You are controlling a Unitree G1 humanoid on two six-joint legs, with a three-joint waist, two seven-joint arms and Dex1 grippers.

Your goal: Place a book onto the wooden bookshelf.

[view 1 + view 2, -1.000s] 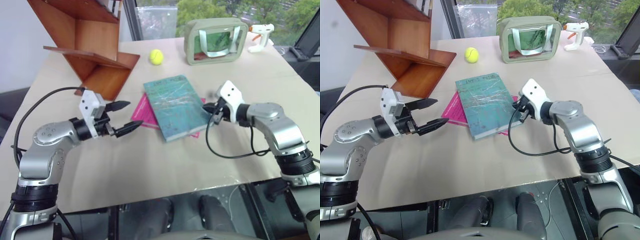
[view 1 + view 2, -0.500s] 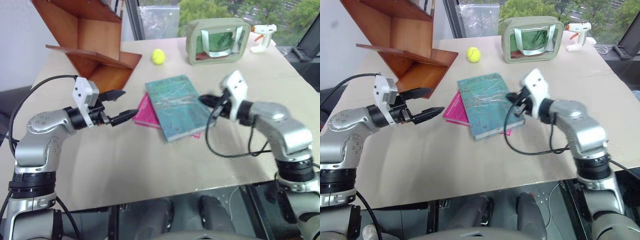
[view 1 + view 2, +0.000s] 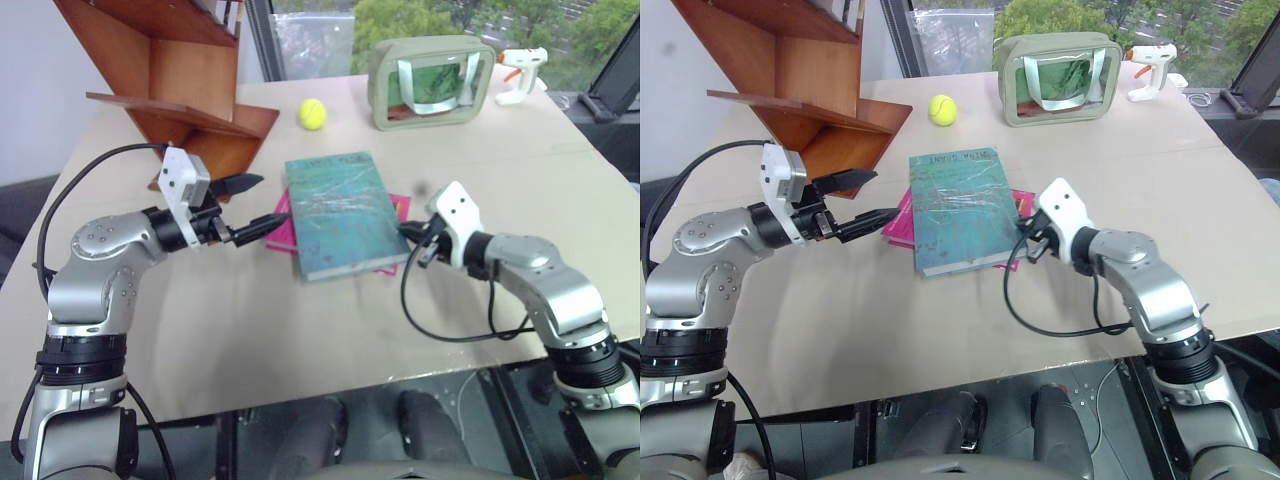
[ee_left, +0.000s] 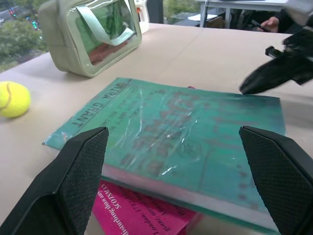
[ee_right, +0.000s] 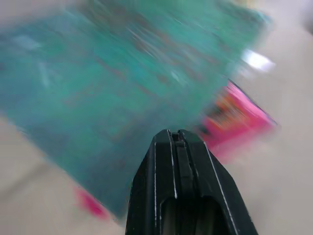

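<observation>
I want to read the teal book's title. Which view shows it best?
The left wrist view: the book is close, with cover lettering legible. Both eye views show it whole but its text tiny; the right wrist view shows it smeared.

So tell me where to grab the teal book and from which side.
Likely the book's long edge facing the open left gripper. It lies flat on the pink book and overhangs it only at the end of that edge nearest the robot, so a finger could slip under there from the robot's left.
</observation>
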